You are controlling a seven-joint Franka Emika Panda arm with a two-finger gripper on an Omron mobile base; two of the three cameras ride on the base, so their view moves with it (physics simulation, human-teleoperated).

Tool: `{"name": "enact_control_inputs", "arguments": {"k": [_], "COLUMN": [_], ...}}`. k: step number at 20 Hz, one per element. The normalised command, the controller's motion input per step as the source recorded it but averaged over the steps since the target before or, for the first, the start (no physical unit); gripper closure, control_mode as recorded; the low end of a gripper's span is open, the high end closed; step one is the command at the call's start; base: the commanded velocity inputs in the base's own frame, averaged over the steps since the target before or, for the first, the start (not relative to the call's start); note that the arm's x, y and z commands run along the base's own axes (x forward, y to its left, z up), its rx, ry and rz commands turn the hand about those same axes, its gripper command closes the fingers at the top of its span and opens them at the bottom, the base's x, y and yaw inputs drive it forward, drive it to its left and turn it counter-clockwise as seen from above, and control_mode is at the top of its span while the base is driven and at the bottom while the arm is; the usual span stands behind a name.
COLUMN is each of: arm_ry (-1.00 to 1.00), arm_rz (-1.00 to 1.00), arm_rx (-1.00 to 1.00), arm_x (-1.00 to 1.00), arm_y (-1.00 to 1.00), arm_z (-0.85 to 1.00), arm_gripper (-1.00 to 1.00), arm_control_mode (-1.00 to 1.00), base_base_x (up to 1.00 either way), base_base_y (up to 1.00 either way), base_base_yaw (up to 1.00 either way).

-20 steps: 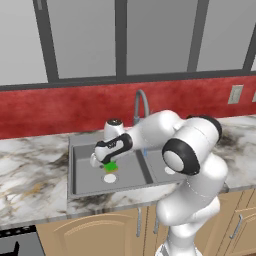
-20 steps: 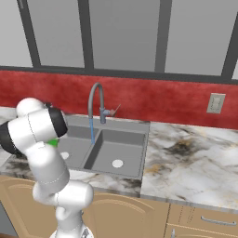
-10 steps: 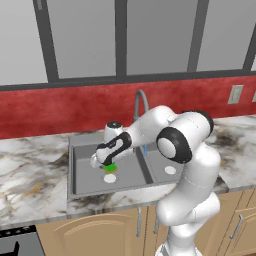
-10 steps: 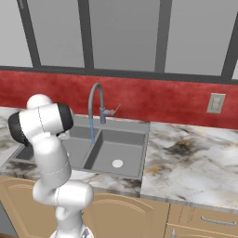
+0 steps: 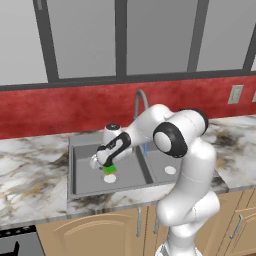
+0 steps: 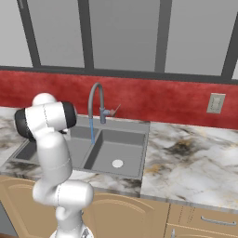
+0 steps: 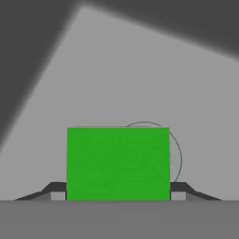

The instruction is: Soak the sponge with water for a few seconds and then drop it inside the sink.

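The sponge, clenched in the tool, half-covers a drain close up.

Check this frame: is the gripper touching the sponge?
Touching. In the hand view the gripper has a dark fingertip pressed against each side of the green sponge, with no gap showing.

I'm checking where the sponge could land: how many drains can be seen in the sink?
2. One drain lies in the left basin, just below the gripper and its sponge; the other drain is in the right basin of the sink.
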Motion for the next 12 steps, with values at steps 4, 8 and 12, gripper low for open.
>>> {"name": "enact_control_inputs", "arguments": {"k": [4, 8, 12], "arm_ry": [0.00, 0.00, 0.00], "arm_rz": [0.00, 0.00, 0.00], "arm_rx": [0.00, 0.00, 0.00], "arm_x": [0.00, 0.00, 0.00], "arm_y": [0.00, 0.00, 0.00], "arm_z": [-0.24, -0.16, -0.10], "arm_gripper": [1.00, 1.00, 1.00], "arm_control_mode": [-1.00, -1.00, -1.00], "base_base_x": [0.00, 0.00, 0.00], "base_base_y": [0.00, 0.00, 0.00], "base_base_yaw": [0.00, 0.00, 0.00]}}
